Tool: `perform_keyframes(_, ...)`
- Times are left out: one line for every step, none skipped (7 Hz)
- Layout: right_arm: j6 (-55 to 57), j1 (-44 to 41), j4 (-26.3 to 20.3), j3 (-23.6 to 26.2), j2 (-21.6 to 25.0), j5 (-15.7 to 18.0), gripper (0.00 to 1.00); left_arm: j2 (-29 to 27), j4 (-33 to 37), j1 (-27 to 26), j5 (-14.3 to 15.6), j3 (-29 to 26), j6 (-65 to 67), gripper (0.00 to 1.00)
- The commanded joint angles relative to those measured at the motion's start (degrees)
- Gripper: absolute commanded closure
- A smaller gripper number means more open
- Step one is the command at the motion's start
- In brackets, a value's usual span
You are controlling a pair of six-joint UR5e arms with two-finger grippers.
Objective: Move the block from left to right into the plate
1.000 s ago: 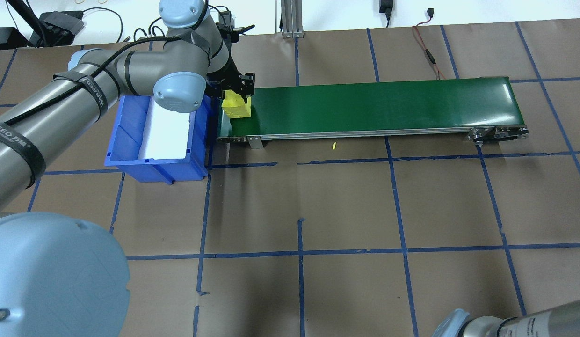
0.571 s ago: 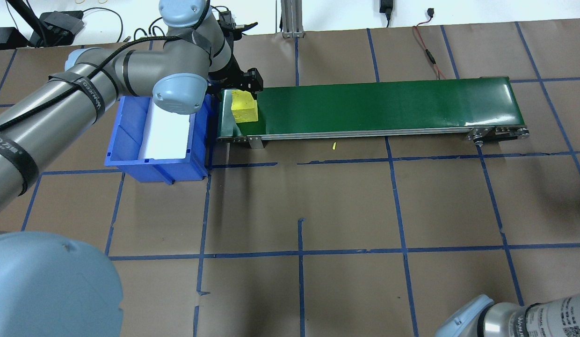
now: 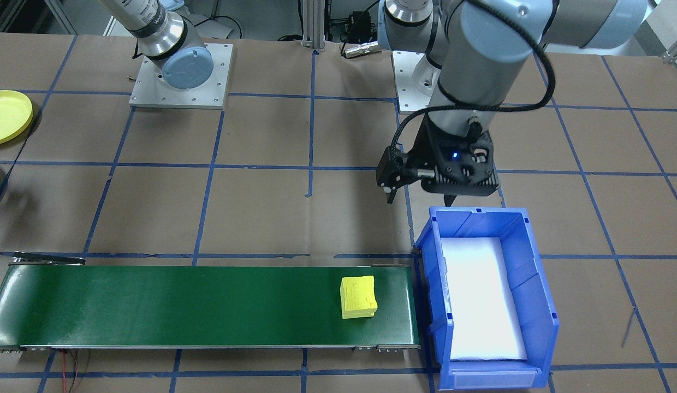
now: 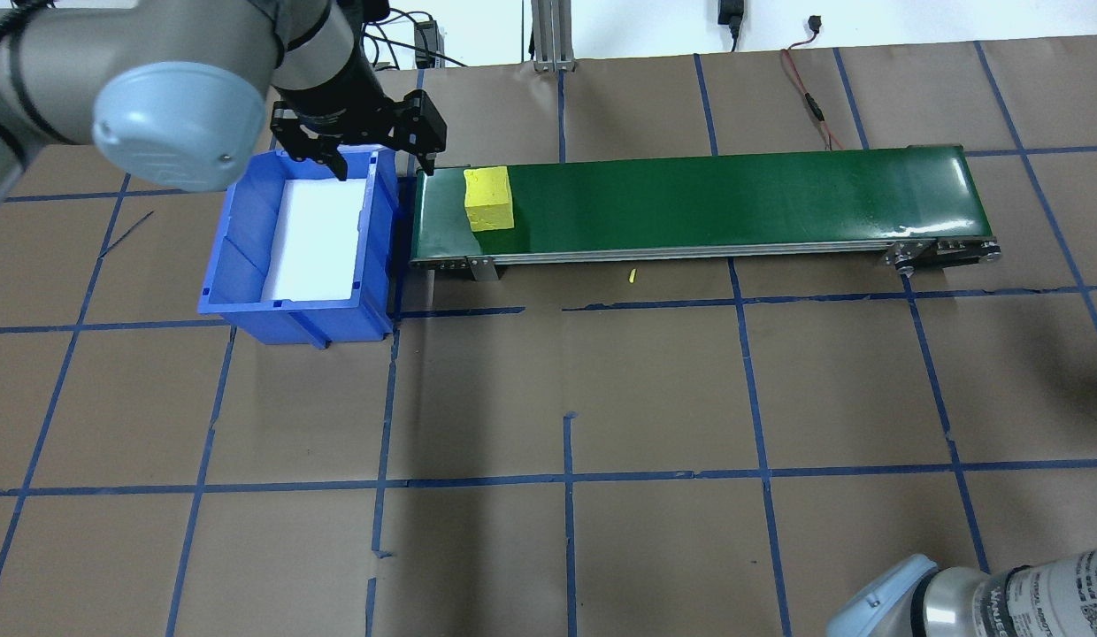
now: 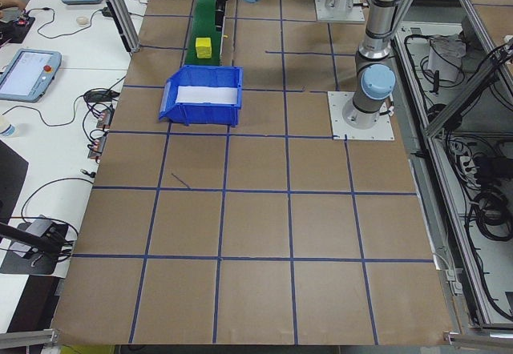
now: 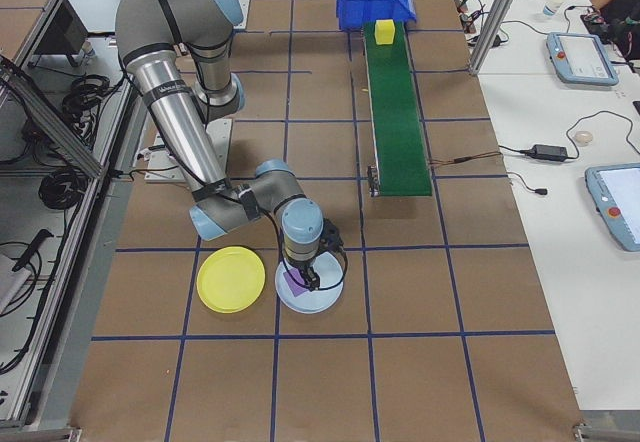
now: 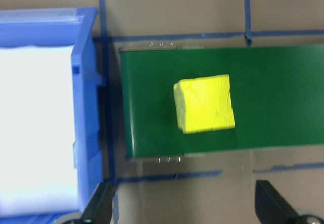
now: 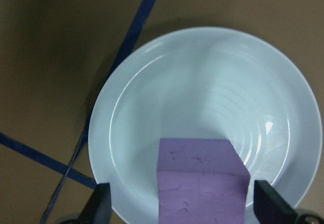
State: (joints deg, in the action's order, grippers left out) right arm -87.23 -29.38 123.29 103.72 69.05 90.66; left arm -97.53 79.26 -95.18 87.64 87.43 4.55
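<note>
One yellow block (image 4: pixel 487 199) lies on the green conveyor (image 4: pixel 734 199), upper left of the overhead view, beside the blue bin (image 4: pixel 248 265). We note the left gripper (image 4: pixel 376 146) above, jaws spread and empty. Right gripper (image 8: pixel 179 203): parted around a purple block (image 8: pixel 200 181) in the white plate (image 8: pixel 202 82).

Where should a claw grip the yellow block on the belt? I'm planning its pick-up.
Come straight down on the yellow block and close on two opposite side faces. It lies flat on the green belt, top face clear, nothing beside it, and its sides are roughly parallel.
</note>
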Motion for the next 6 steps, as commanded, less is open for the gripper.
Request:
perform_keyframes(12.47,-8.70,-1.12,-0.01,3.53,-1.89,0.00,6.55,11.14,1.75,3.04,0.81,-0.41,0.00)
perform_keyframes(20.53,-14.24,-1.56,-0.10,6.16,-1.89,0.00,8.31,12.57,2.63,4.81,-0.40,-0.41,0.00)
perform_keyframes(28.00,-19.78,-4.17,-0.71,7.41,-3.19,0.00,8.32,12.50,4.38,4.65,0.80,-0.68,0.00)
perform_keyframes(35.74,-25.14,-6.03,-2.10,7.42,-5.12,0.00,8.76,15.11,5.61,4.21,1.16,-3.55,0.00)
perform_keyframes(46.60,-31.46,-6.83,-2.99,7.42,-5.66,0.00,8.85,14.78,6.41,4.12,0.90,-9.41,0.00)
perform_keyframes(51.93,-36.74,-6.40,-4.13,7.42,-8.71,0.00,9.20,14.78,5.98,4.21,0.99,-9.21,0.00)
